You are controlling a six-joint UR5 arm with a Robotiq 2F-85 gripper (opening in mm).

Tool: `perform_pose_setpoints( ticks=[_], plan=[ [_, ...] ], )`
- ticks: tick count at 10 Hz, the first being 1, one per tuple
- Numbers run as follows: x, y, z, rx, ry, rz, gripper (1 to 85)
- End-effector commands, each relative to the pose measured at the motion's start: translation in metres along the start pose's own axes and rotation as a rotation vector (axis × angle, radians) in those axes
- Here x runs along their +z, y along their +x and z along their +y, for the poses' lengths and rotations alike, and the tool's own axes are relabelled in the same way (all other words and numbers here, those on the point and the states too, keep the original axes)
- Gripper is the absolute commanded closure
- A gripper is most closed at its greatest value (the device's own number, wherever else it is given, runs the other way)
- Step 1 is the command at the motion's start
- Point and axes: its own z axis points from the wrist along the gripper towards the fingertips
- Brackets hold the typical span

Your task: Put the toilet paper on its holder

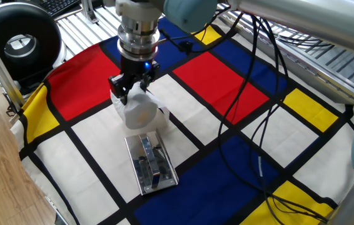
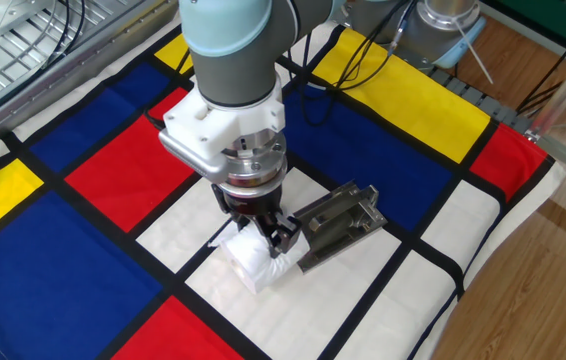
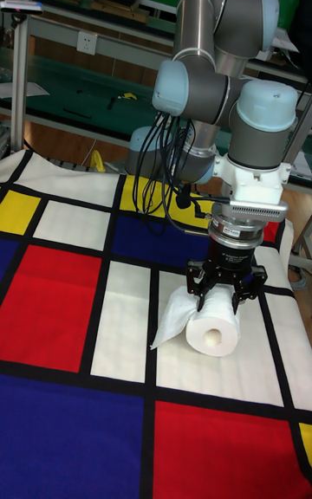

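The toilet paper (image 1: 138, 113) is a white roll on a white square of the cloth, its open end facing the tall fixed view (image 3: 213, 331). A loose sheet (image 3: 168, 318) trails off to one side. My gripper (image 1: 131, 89) comes straight down onto the roll, and its black fingers (image 3: 198, 290) pinch the roll's upper part (image 2: 254, 264). The holder (image 1: 151, 163), a shiny chrome plate with a bar arm, lies flat right beside the roll (image 2: 339, 224). In the tall fixed view the holder is out of sight.
A checked cloth (image 1: 221, 75) in red, blue, yellow and white covers the table. Black cables (image 1: 271, 94) hang over its right side. A round black device (image 1: 20, 44) stands past the far left corner. The robot base (image 2: 443, 25) is at the back.
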Motion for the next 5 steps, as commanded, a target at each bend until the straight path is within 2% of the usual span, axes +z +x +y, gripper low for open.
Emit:
perform_pose_setpoints(
  ticks=[1,4,5],
  plan=[
    [-0.0016,-0.0023,0.0059,0.026,-0.026,-0.006,84.3],
    [-0.0017,-0.0066,0.0089,0.043,-0.038,-0.022,84.3],
    [-0.0017,-0.0091,0.0070,0.055,-0.031,-0.032,84.3]
  ],
)
